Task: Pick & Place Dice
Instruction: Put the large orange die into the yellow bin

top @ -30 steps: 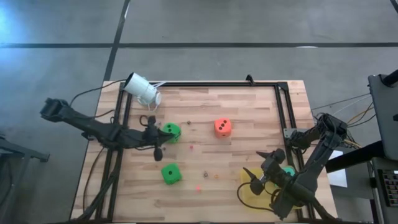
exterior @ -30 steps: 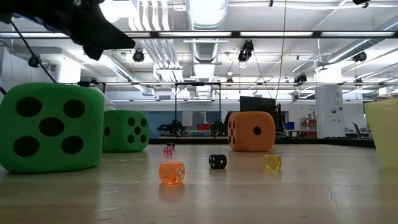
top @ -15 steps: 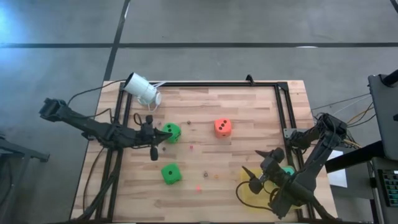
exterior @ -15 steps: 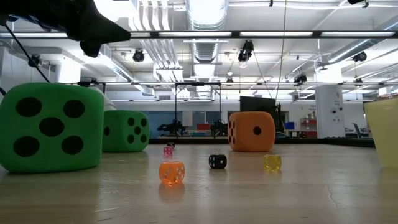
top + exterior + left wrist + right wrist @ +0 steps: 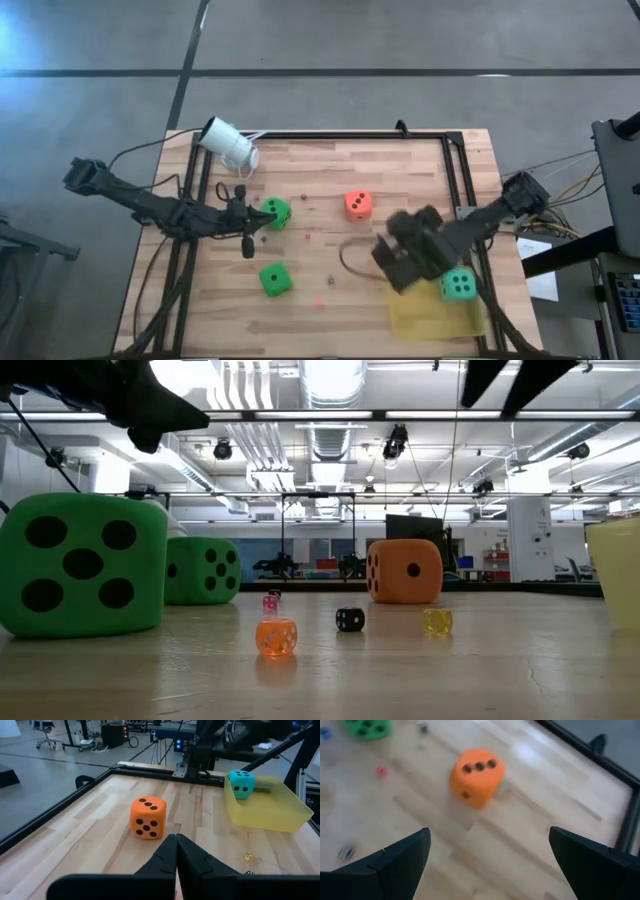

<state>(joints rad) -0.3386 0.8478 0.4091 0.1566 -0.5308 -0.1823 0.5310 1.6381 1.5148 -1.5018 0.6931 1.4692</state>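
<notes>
Teal die (image 5: 459, 286) in yellow tray (image 5: 430, 318), right claw (image 5: 405, 262) open beside it

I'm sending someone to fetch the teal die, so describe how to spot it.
Look at the yellow tray at the wooden table's right front corner. The teal die sits in it, the only die off the bare wood and the only blue-green one.

open-plan lab, ceiling ducts (image 5: 330, 390)
</notes>
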